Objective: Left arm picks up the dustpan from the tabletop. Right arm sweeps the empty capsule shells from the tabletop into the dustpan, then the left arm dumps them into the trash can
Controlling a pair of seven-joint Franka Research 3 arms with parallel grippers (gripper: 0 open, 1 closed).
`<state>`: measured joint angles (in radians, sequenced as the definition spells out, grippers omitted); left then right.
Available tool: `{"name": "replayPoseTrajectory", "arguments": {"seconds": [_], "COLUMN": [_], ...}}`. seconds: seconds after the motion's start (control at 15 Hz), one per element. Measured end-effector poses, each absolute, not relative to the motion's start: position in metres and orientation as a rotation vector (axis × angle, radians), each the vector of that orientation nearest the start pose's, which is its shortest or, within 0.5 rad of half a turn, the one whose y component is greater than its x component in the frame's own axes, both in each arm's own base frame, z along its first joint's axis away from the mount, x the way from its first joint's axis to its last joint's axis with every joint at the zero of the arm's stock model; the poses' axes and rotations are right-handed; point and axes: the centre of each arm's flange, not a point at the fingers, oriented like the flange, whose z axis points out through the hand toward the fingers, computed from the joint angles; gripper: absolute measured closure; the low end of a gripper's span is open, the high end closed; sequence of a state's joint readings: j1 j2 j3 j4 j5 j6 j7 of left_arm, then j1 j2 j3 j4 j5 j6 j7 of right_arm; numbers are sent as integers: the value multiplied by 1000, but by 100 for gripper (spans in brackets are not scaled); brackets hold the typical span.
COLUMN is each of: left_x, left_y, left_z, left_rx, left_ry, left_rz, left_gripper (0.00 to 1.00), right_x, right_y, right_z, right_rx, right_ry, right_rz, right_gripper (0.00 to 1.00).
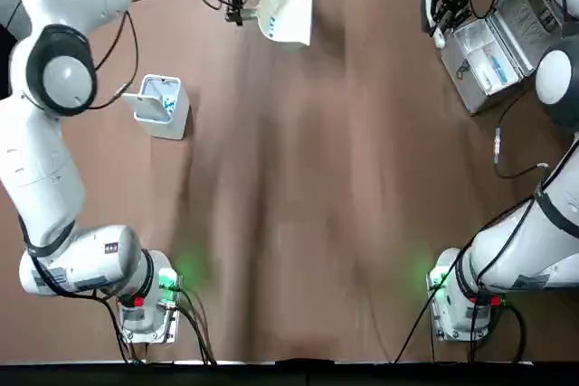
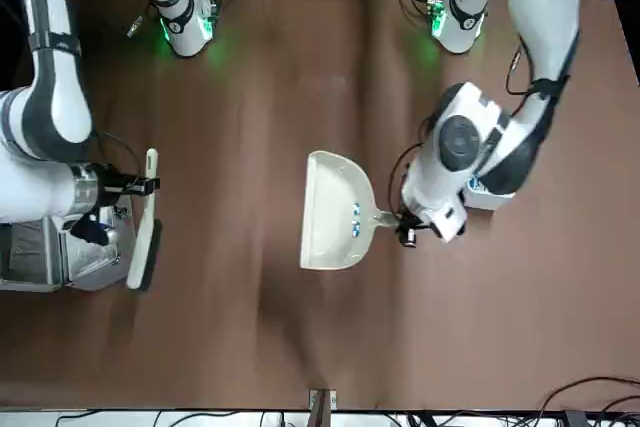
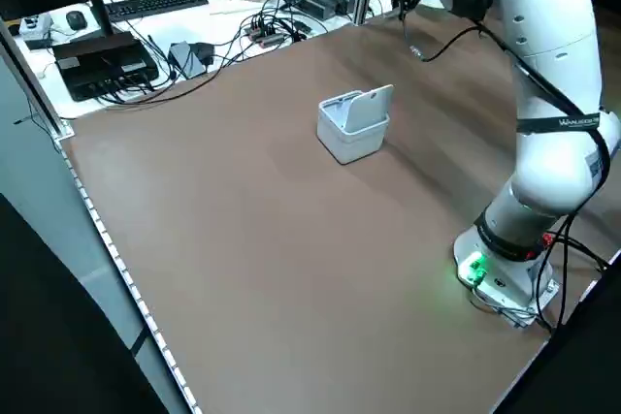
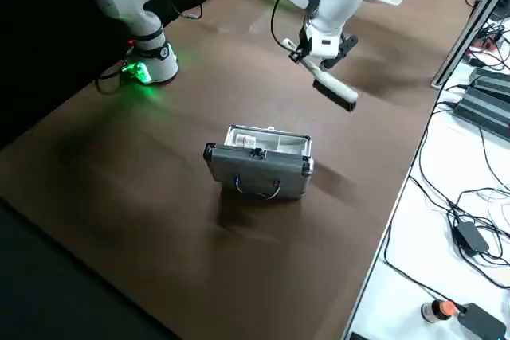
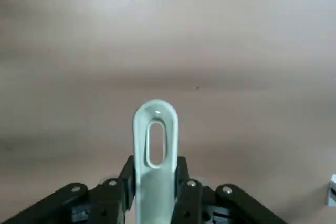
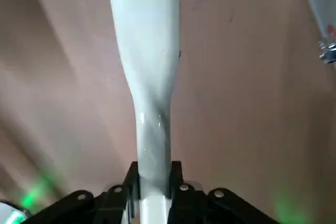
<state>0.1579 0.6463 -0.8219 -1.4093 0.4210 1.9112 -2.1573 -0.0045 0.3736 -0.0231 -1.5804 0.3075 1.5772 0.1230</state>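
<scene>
Dustpan (image 2: 335, 212) sits clamped by its thin handle in the left end effector (image 5: 152, 182), capsule shells (image 2: 355, 219) inside; light, stiff plastic, likely tippy. Right end effector (image 6: 152, 182) grips the brush (image 2: 143, 227).

Both arms outstretched, fingers clamped (left (image 5: 152, 192), right (image 6: 153, 192)).

capsule shells (image 2: 355, 220) too small
</scene>
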Motion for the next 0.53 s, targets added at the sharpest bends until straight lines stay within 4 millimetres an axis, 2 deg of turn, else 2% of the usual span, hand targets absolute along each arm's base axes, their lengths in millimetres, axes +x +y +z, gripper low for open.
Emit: {"name": "replayPoseTrajectory", "arguments": {"seconds": [0.13, 0.27, 0.4, 0.47, 0.53], "left_x": [644, 652, 658, 662, 663], "left_y": [-276, -240, -202, -167, -152], "left_z": [432, 449, 461, 469, 471], "left_rx": [-2386, -2416, -2430, -2443, -2448], "left_ry": [-2177, -2169, -2148, -2123, -2109], "left_rz": [108, 135, 160, 177, 183], "left_gripper": [67, 67, 67, 67, 67], "right_x": [624, 619, 608, 592, 584], "right_y": [6, 9, 26, 51, 60], "right_z": [399, 389, 367, 338, 325], "right_rx": [-2796, -2803, -2823, -2846, -2854], "right_ry": [292, 267, 219, 164, 148], "right_rz": [542, 572, 651, 724, 740], "right_gripper": [73, 73, 73, 73, 73]}}
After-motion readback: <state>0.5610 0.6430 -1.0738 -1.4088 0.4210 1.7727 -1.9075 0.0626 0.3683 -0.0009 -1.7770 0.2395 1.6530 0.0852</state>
